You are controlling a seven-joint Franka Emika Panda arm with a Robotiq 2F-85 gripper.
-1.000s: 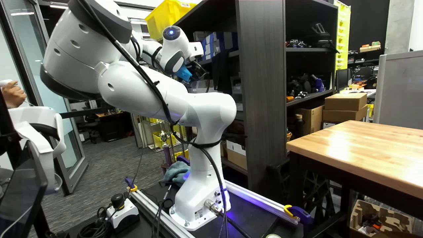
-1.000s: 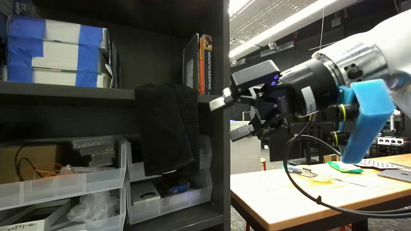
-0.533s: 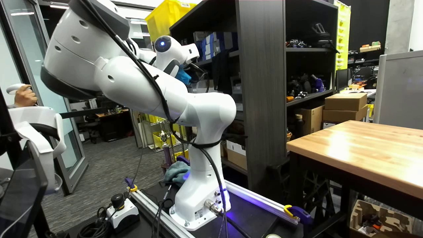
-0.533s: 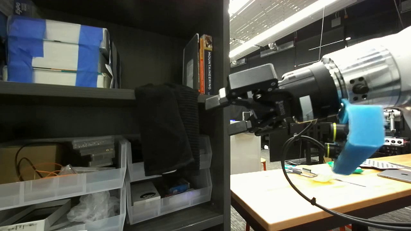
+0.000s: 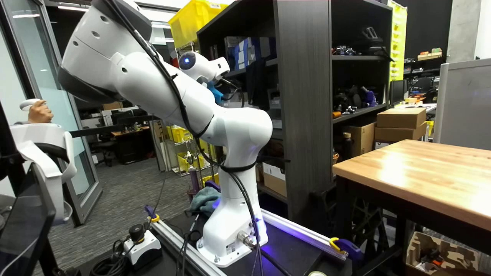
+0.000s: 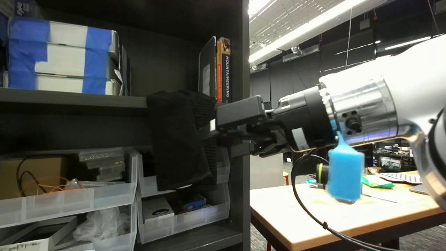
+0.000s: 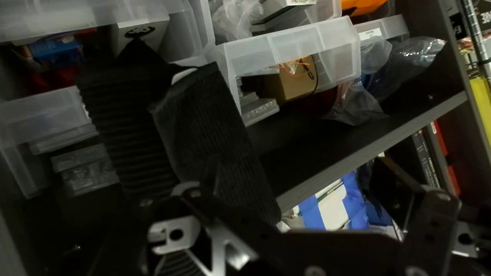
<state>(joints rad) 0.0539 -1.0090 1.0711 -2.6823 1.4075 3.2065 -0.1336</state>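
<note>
- A dark shelf unit [image 6: 73, 97] fills much of an exterior view.
- The pincer [image 6: 220, 142] is spread wide near it, gripping nothing.
- Nearest is the black cloth [image 6: 179, 150], hanging from the shelf unit; whether pincer and cloth touch cannot be told.
- Books [image 6: 225, 69] stand upright beside the cloth's top.
- Clear bins [image 6: 202, 221] sit lower, partly behind it.
- Farther off: a blue-taped stack [image 6: 66, 55] and a wooden tabletop [image 6: 292, 209].
</note>
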